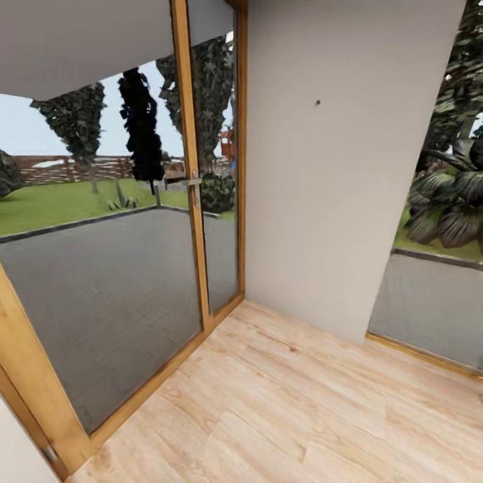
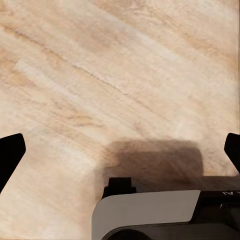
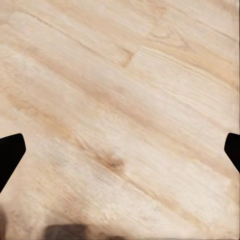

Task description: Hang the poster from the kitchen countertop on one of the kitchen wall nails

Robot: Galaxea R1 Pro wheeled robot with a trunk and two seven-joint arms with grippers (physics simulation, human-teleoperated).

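pale wood flooring (image 1: 288, 409) is spreading across the near part of the head view, running to a plain grey wall (image 1: 335, 188) that is standing at the far right centre. at the left, a large wood-framed glass door (image 1: 194, 181) is looking out over a paved terrace, lawn and trees; a second glazed opening is showing foliage at the far right. one of the wall nails (image 1: 318, 102) is sitting high on the grey wall as a tiny dark stud, well apart from the floor.

the left gripper (image 2: 120, 150) is pointing down at the floorboards with its dark fingertips (image 2: 11, 152) spread to the two edges of the left wrist view and nothing between them; part of the robot's own body is casting a shadow just beyond it. the right gripper (image 3: 120, 150) is likewise hanging over bare boards, its tips wide apart and holding nothing.

judged from this, the robot is travelling and the pickup is not yet done: a nail is being faced, but neither the poster nor the kitchen countertop is appearing here, so where they lie cannot be told. the next move is probably calling for turning the base away from this corner to find the countertop, then reaching for the poster.
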